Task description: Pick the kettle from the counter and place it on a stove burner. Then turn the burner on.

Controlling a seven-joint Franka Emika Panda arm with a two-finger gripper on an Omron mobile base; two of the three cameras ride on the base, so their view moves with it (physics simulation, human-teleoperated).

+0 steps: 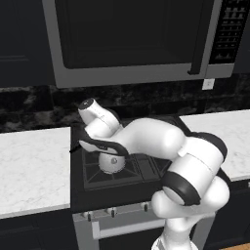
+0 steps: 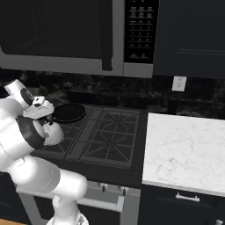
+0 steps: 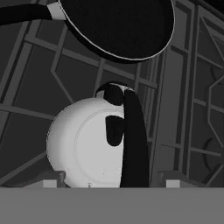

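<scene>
Hand view puts the white kettle point(image 3: 87, 140) right below the gripper point(image 3: 109, 186), its black arched handle running away from the camera; whether the fingers grip it I cannot tell. It sits on the stove burner point(image 1: 139, 168) at the cooktop's front left. Behind it lies an empty black frying pan point(image 3: 118, 26).

A small white dome-shaped kettle point(image 1: 112, 163) sits upright on the black cast-iron grate of a stove burner point(image 1: 122, 170) at the front left of the dark gas cooktop. From above, its rounded body point(image 3: 85, 142) carries a black knob-like top and an arched black handle. White marble-veined counter point(image 1: 31, 166) flanks the cooktop on both sides point(image 2: 186, 151).
</scene>
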